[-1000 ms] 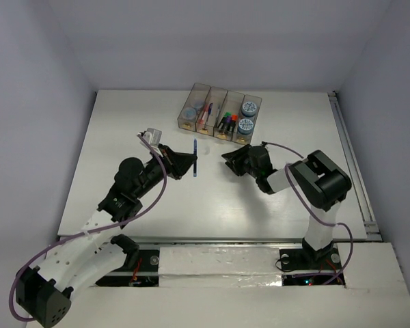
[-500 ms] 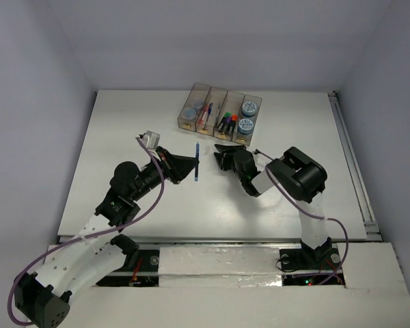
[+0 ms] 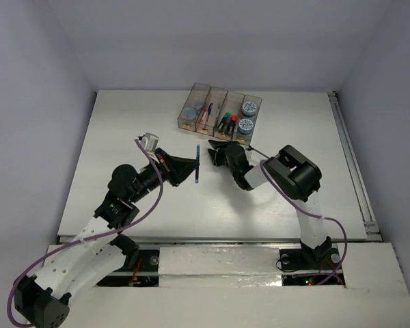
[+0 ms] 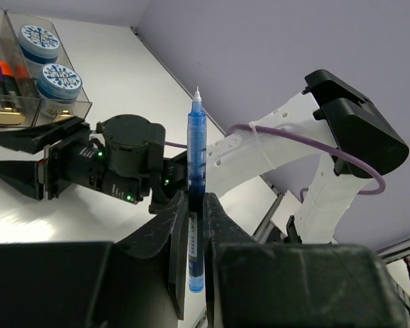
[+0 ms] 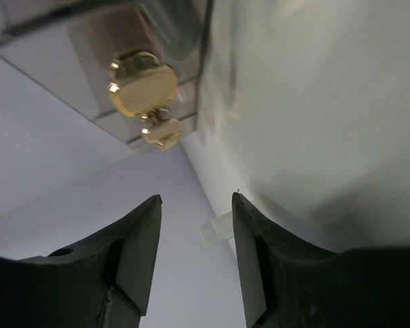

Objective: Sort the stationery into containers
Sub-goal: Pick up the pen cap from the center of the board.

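Observation:
My left gripper (image 3: 190, 168) is shut on a thin blue pen (image 3: 197, 164) and holds it above the table's middle. In the left wrist view the pen (image 4: 195, 157) stands upright between the black fingers (image 4: 222, 236), tip up. My right gripper (image 3: 211, 155) is open just right of the pen, its tips pointing at it, with nothing between them (image 5: 195, 199). The containers (image 3: 197, 88) stand at the back. They hold round blue tubs, highlighters (image 3: 226, 121) and pens (image 3: 206, 112).
In the right wrist view a bin's tan end piece (image 5: 142, 85) is close above the fingers. The left wrist view shows the right arm (image 4: 126, 158) facing the pen, beside the bin of blue tubs (image 4: 58, 80). A metal rail (image 3: 350, 157) runs along the table's right edge.
My right gripper has moved a little left and back, closer to the containers. My left gripper has shifted slightly toward me with the pen still in it.

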Controlling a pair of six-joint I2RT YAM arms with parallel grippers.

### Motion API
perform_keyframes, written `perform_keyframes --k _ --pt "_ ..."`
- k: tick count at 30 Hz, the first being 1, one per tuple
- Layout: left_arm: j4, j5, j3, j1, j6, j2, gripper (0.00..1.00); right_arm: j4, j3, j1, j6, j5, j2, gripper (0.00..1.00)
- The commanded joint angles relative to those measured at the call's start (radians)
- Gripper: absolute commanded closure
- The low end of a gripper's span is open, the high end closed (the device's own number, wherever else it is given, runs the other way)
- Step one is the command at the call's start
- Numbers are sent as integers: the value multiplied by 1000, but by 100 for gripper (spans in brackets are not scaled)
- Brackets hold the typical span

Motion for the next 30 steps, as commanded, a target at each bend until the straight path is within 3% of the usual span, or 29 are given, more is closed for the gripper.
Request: perform_keyframes --k 1,9,15,19,22,30 --pt "72 17 -10 0 -8 -12 100 -164 47 16 -58 -42 45 50" --pt "81 5 -22 0 -8 -5 100 -286 128 25 -428 -178 37 59" --pt "81 -3 -20 0 -7 0 100 -516 208 34 -814 -173 -12 62" --pt "79 -6 -19 0 -4 0 100 -581 225 45 -980 -124 -69 44" --pt "78 -6 -14 0 -2 6 100 -660 284 63 -1106 -129 -67 38" --pt "50 -35 -5 0 13 0 100 -758 301 82 -1169 -58 -81 48"
